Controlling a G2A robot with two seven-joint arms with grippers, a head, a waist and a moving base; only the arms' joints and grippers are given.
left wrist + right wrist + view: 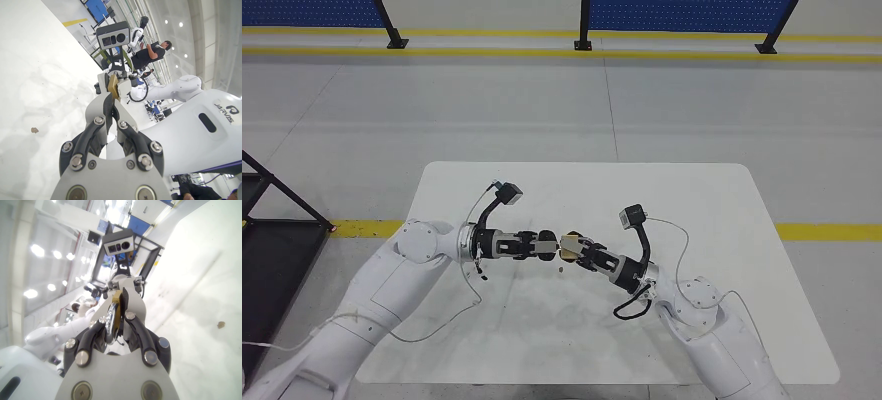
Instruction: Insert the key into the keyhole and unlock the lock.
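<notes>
The right hand (pixel 116 298) is pinching the brass lock (pixel 117 303) by its flat faces above the tabletop (pixel 692 200). The lock's long axis is lying along the fingers, with the chrome shackle (pixel 111 323) pointing back toward that wrist and the bottom end facing the left hand (pixel 113 100), whose pads (pixel 108 106) are pressing together right against it. The key is hiding between those pads, so I am only judging that it is lining up with the keyhole. The lock is looking stiff, smooth and heavy for its size, so it is calling for a firm grip on the body that leaves the shackle free.
</notes>
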